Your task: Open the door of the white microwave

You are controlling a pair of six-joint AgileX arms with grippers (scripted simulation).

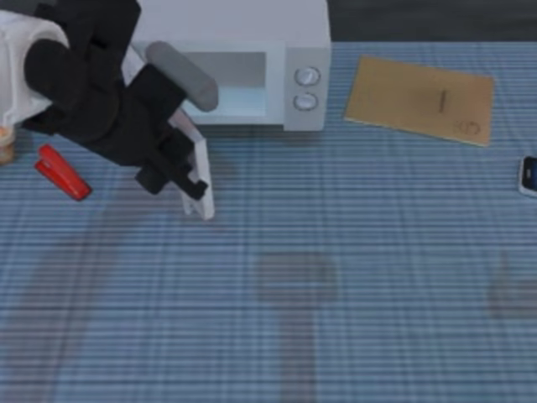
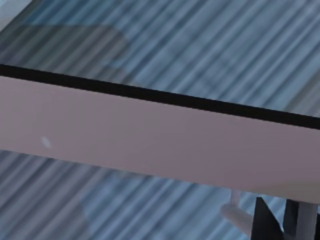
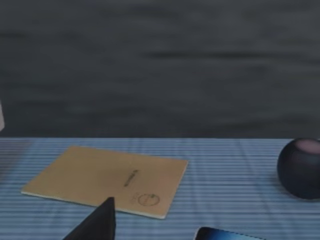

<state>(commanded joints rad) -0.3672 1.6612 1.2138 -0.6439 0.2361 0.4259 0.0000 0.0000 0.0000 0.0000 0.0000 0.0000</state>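
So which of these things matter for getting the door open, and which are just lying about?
In the job:
- white microwave
- door, swung out
- left gripper, at the door's free edge

Lying about:
- red stapler
- tan notebook
- phone
- dark round object

No legible text is found. Notebook, tan, right of the white microwave: one dark printed line and a round emblem are borne, neither readable.
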